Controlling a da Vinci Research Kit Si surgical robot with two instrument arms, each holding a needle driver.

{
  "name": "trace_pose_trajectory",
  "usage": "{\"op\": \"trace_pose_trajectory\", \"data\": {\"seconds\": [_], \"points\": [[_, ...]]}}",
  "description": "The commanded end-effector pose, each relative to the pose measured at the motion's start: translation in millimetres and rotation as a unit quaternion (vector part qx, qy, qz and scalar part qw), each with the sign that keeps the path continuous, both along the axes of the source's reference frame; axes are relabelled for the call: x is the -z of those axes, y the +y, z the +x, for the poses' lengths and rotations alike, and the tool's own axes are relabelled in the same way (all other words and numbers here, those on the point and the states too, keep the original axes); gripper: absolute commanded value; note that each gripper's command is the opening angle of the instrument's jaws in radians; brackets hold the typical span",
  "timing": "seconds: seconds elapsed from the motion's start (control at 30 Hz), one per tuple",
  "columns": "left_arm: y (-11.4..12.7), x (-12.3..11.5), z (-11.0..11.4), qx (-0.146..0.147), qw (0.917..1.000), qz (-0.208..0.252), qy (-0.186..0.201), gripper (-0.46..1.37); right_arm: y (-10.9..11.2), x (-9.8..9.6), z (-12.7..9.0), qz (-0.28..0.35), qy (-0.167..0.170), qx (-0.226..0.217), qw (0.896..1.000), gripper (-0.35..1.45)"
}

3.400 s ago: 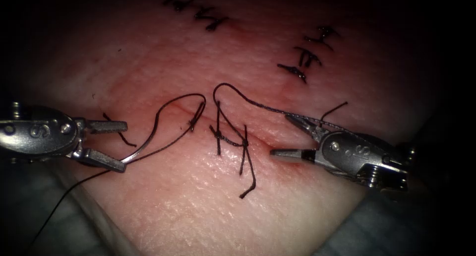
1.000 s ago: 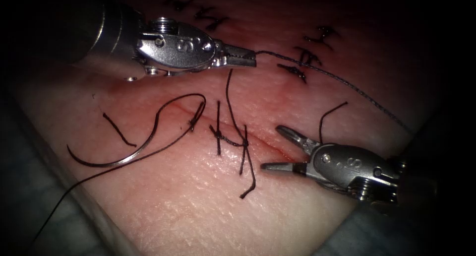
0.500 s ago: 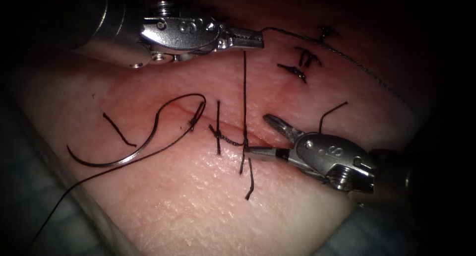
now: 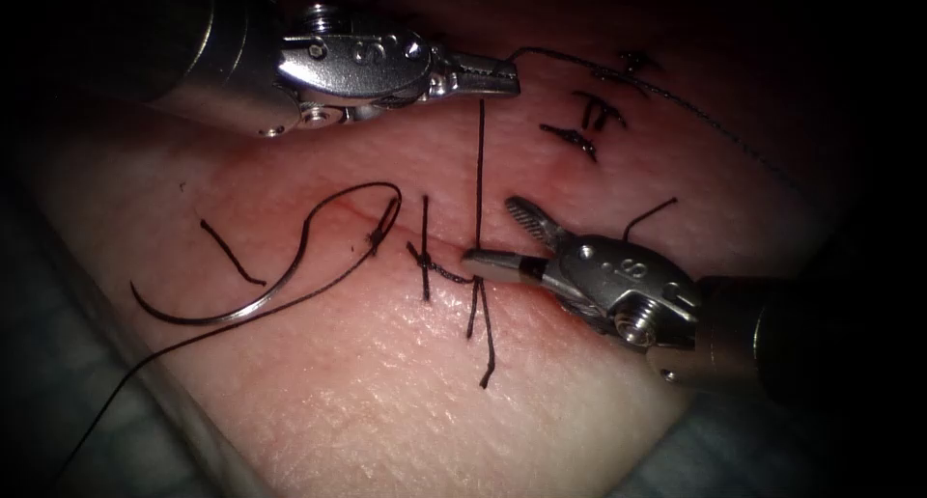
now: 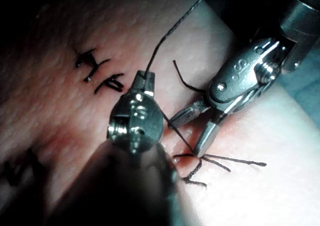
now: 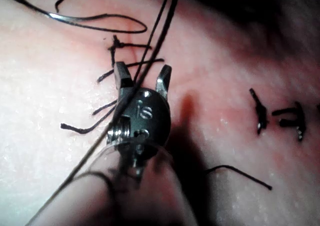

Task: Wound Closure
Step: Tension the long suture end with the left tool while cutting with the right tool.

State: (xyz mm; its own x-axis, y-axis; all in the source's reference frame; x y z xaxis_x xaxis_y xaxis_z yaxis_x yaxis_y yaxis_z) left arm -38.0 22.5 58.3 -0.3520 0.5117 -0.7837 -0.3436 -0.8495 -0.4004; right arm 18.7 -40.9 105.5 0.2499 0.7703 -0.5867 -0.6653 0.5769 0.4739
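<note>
My left tool (image 4: 497, 76) is at the top, jaws shut on the thread (image 4: 480, 170). The thread runs taut straight down to a knot (image 4: 475, 278) on the cut (image 4: 352, 211). My right tool (image 4: 488, 235) comes in from the right with its jaws open, one on each side of the taut thread just above the knot and holding nothing. The curved needle (image 4: 241, 313) lies free on the tissue (image 4: 386, 401) left of the cut, held by neither tool. The left tool (image 5: 145, 78) grips the thread beside the open right tool (image 5: 186, 137). The thread passes between the open right jaws (image 6: 142, 70).
A second knot (image 4: 423, 260) sits just left on the cut. Loose cut ends of thread (image 4: 232, 255) lie on the tissue left of it. Older dark stitches (image 4: 579, 136) mark the upper right. The needle's thread (image 4: 106, 401) trails off the tissue's lower left edge.
The left tool let go of the needle, went up and took the thread from the right tool, pulling it taut. The right tool moved left, jaws open around the thread by the knot.
</note>
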Motion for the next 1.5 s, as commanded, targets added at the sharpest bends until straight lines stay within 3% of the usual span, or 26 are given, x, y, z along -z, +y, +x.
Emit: {"op": "trace_pose_trajectory", "data": {"seconds": [0.03,0.53,1.13,1.33,1.37,1.47,1.5], "points": [[0.0,0.0,0.0,-0.005,1.0000,0.002,-0.003,-0.35,0.0,-0.1,0.2,0.000,0.000,0.000,1.000,0.74],[0.2,0.6,-0.2,-0.005,0.9999,0.006,-0.007,-0.35,0.9,-2.0,2.6,-0.008,-0.005,-0.016,1.000,0.77],[-0.1,1.0,-0.7,-0.006,0.9999,0.005,-0.010,-0.35,0.5,-4.1,4.8,-0.016,-0.005,-0.019,1.000,0.73],[-0.1,1.1,-0.6,-0.007,0.9999,0.005,-0.011,-0.35,0.8,-4.4,5.4,-0.017,-0.006,-0.022,1.000,0.57],[-0.1,1.1,-0.6,-0.007,0.9999,0.005,-0.011,-0.35,0.9,-4.5,5.4,-0.017,-0.006,-0.022,1.000,0.43],[-0.2,1.1,-0.5,-0.008,0.9999,0.005,-0.012,-0.35,1.0,-4.7,5.5,-0.019,-0.006,-0.024,1.000,-0.32],[-0.2,1.1,-0.5,-0.008,0.9999,0.005,-0.012,-0.35,1.1,-4.8,5.5,-0.019,-0.006,-0.024,1.000,-0.35]]}}
